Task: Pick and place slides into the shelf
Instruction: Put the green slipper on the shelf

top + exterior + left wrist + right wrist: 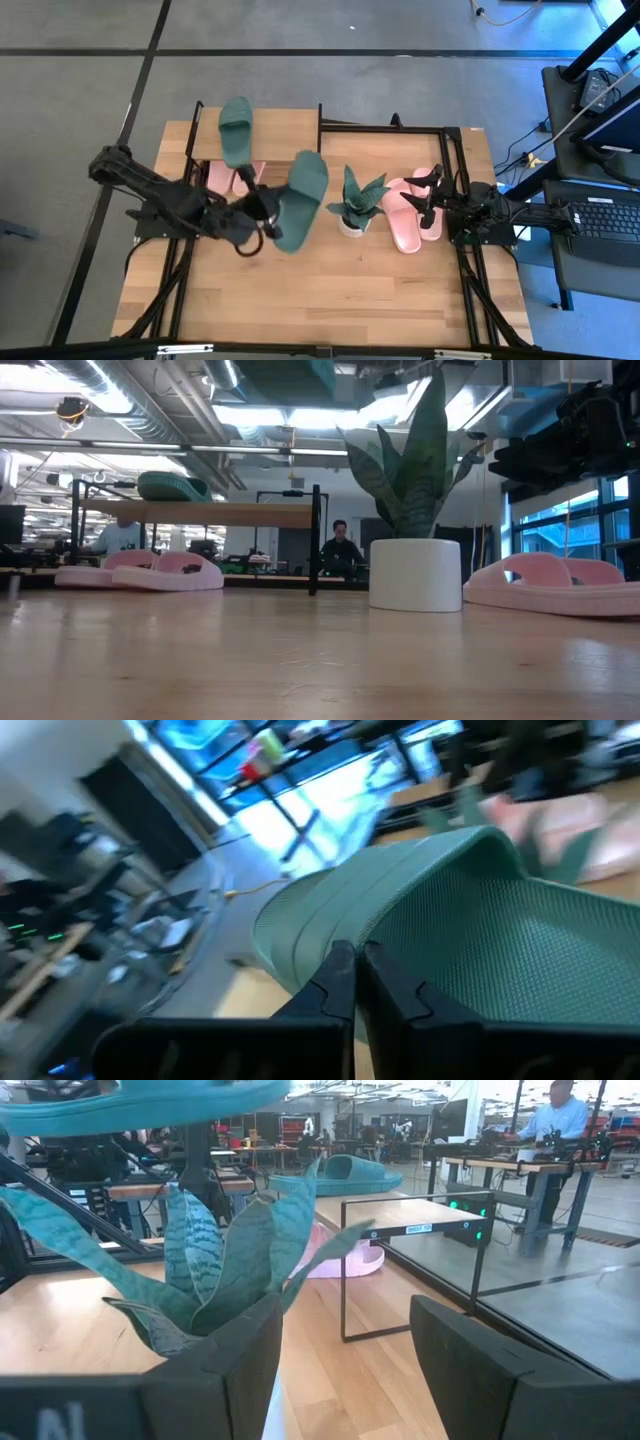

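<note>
One shelf (270,130) is seen at 11 o'clock on the table (330,300). Six slides are counted: one green slide (236,130) lies on the shelf's top board, a pink pair (235,178) is tucked beneath it, a second pink pair (410,215) lies at 3 o'clock, and a second green slide (298,200) is held lifted near the centre, pinched by the left gripper (352,982), its fingers pressed together on the rim. One potted plant (355,205) is set between. The right gripper (345,1350) is spread at 3 o'clock, holding nothing.
</note>
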{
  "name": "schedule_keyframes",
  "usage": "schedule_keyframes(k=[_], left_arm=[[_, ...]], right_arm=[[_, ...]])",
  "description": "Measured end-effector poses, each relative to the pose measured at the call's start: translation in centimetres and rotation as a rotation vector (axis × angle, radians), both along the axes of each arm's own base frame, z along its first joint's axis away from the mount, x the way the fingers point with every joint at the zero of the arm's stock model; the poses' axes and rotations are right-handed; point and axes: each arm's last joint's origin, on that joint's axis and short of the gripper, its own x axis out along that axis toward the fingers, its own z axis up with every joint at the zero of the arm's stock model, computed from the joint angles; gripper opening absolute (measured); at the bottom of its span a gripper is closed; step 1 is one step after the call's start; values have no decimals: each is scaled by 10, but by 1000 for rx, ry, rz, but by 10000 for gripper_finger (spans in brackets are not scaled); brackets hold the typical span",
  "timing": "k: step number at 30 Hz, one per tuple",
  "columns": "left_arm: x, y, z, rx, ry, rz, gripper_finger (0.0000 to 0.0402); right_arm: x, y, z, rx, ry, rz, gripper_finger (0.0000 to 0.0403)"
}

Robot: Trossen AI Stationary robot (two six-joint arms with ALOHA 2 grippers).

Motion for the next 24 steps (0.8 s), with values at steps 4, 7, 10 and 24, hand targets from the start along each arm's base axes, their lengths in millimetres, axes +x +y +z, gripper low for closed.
schedule_keyframes(k=[4,7,10,24], left_arm=[[-4,25,9,27,5,76,0],[-9,46,13,50,36,137,0],[-17,67,17,40,50,197,0],[-38,155,19,-109,114,323,0]], right_arm=[[0,0,0,-20,6,-1,221],[0,0,0,-42,14,-2,221],[0,0,0,-49,15,-2,221],[0,0,0,-74,23,-5,221]])
